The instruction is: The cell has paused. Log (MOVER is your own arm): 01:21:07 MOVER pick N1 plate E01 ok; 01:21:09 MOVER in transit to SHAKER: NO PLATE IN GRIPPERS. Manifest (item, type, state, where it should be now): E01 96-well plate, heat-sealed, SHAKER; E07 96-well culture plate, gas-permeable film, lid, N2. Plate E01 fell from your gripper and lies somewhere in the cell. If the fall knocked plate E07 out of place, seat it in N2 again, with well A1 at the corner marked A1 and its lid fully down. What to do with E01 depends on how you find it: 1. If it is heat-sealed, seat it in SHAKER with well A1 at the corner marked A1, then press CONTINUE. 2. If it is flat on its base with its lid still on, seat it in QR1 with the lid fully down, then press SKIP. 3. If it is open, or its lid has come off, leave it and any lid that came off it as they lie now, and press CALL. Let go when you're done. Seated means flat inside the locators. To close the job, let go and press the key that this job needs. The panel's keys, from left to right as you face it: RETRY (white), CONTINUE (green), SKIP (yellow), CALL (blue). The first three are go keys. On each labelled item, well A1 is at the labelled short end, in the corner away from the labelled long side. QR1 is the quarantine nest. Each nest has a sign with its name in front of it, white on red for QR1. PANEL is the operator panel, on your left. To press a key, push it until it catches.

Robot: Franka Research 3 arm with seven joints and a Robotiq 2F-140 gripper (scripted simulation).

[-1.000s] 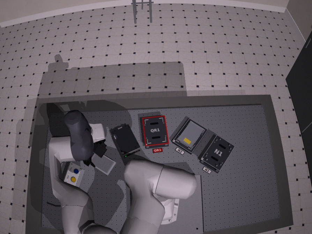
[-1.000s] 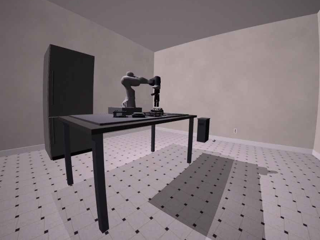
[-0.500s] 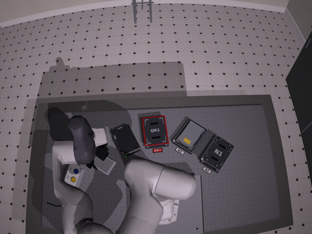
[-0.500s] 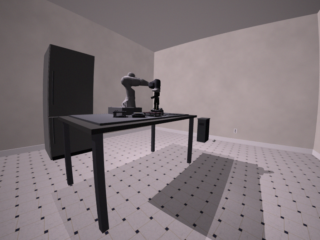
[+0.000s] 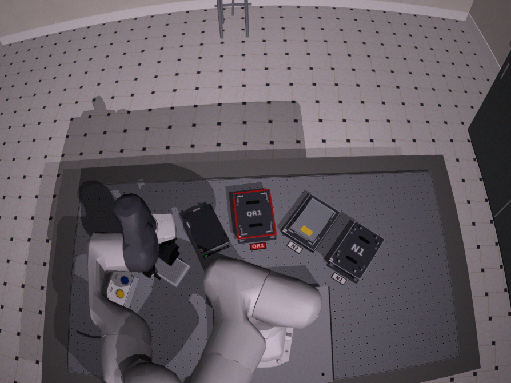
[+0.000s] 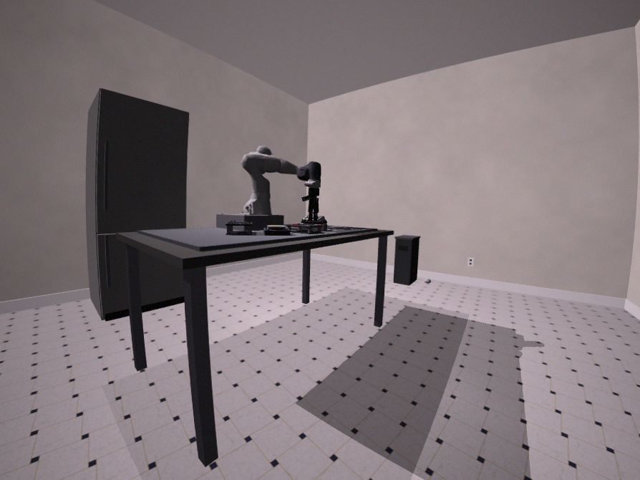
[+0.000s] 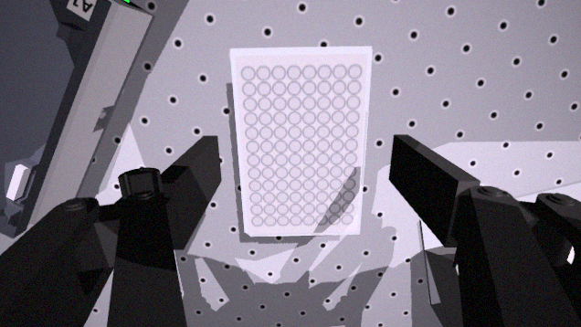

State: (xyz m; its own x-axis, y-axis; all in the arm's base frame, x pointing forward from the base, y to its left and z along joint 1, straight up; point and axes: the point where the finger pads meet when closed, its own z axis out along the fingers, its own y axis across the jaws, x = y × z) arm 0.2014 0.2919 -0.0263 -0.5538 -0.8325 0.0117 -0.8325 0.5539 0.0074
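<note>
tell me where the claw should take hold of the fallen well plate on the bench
Grip the plate across its two long side walls, coming straight down from above. It lies flat on the perforated bench with its long axis running between the open claw fingers, which already straddle its narrow width.

Pale sealed 96-well plate (image 7: pixel 301 142) with a smooth film over the well grid lies flat on the perforated deck, directly below my open pincer (image 7: pixel 303 183), long axis running between the fingers, not touched. Lidded grey culture plate with a yellow label (image 5: pixel 310 223) sits in N2, far off to the side.
</note>
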